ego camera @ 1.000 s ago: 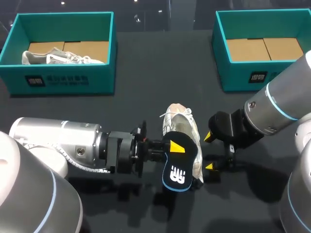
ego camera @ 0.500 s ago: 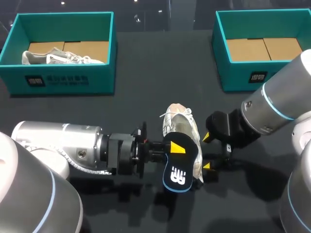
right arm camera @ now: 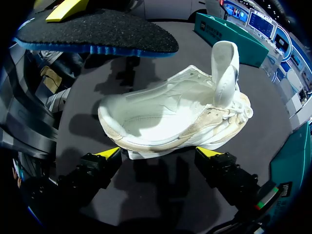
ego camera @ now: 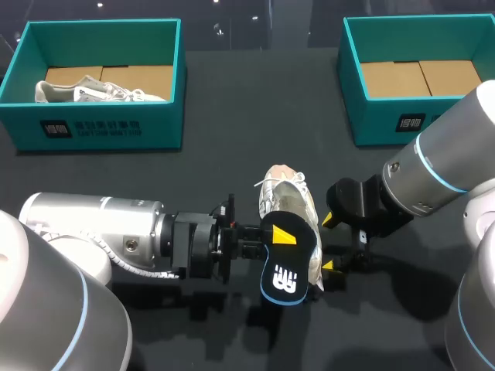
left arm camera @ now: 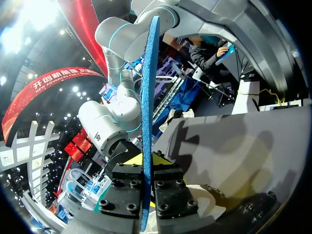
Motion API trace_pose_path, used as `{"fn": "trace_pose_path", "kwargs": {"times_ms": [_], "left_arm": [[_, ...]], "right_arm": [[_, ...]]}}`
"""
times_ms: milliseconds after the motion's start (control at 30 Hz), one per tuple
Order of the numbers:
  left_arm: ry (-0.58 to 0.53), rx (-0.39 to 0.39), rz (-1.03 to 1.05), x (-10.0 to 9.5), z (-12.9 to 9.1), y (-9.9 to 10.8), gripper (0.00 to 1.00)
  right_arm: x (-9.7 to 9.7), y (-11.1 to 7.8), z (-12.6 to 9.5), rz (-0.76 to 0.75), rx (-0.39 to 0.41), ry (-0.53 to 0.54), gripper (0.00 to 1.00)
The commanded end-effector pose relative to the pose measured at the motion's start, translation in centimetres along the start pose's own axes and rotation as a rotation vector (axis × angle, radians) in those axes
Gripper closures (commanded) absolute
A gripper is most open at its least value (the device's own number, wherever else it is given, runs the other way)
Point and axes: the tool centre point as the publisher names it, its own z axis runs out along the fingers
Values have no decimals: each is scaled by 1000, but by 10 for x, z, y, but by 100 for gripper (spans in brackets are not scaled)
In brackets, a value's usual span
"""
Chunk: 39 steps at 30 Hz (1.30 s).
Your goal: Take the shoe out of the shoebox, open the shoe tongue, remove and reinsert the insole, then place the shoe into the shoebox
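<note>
The insole (ego camera: 288, 263) is black with a blue rim and white print, the shoe (right arm camera: 165, 122) white, the left shoebox (ego camera: 100, 127) and right shoebox (ego camera: 371, 116) teal.

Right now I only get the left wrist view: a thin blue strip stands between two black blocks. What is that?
Observer: A black foam insole with a blue rim, seen edge-on; the left pincer is shut on it.
Operator: Where is its shoe?
Observer: The white lace-up shoe rests on the black table close by the insole, its tongue standing up.
Operator: And the other arm?
Observer: The right pincer is open beside the shoe.
</note>
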Motion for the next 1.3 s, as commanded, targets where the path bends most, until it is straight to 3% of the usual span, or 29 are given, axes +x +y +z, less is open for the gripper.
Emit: {"fn": "trace_pose_path", "kwargs": {"times_ms": [33,367,833,1067,1300], "left_arm": [[-2,10,-30,2,10,8,100],[-29,89,-107,12,22,1,100],[-25,89,-113,10,27,2,100],[-72,87,-218,5,30,21,100],[-72,110,-255,7,35,27,100]], "right_arm": [[2,0,1,0,1,-4,0],[2,0,1,0,1,-4,0],[2,0,1,0,1,-4,0],[2,0,1,0,1,-4,0],[2,0,1,0,1,-4,0]]}}
